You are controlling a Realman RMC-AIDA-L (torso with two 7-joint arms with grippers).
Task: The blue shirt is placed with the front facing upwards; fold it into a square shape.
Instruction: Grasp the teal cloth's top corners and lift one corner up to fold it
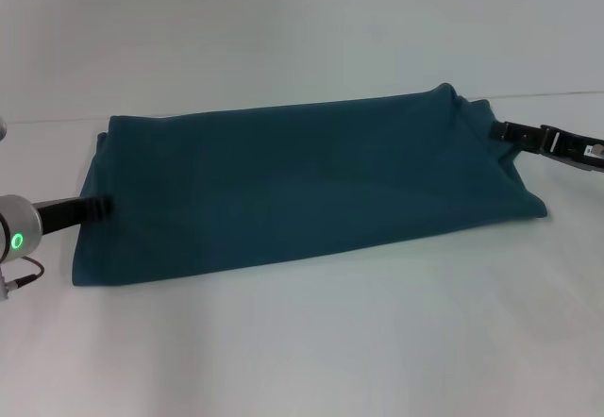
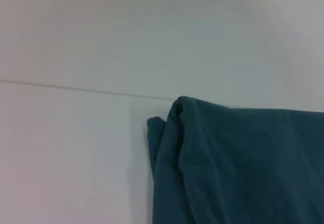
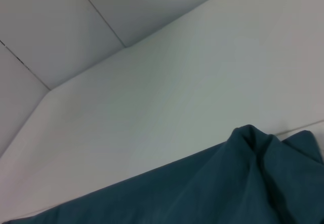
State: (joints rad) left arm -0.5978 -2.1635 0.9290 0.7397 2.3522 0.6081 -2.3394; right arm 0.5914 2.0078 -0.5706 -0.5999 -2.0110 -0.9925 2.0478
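Note:
The blue shirt (image 1: 302,186) lies on the white table as a long, plain teal band folded lengthwise, with no print showing. My left gripper (image 1: 102,208) meets the band's left end at mid-height, its dark fingers closing on the cloth edge. At the band's far right corner, my right gripper (image 1: 497,132) pinches the fabric, which bunches up into a small peak (image 1: 451,91). The left wrist view shows a gathered fold of the shirt (image 2: 182,127). In the right wrist view a raised, creased corner of the shirt (image 3: 253,148) is visible. Neither wrist view shows its own fingers.
The white table (image 1: 311,341) stretches all round the shirt, with a seam line (image 1: 566,93) running behind it. A white wall corner (image 3: 124,44) rises beyond the table in the right wrist view.

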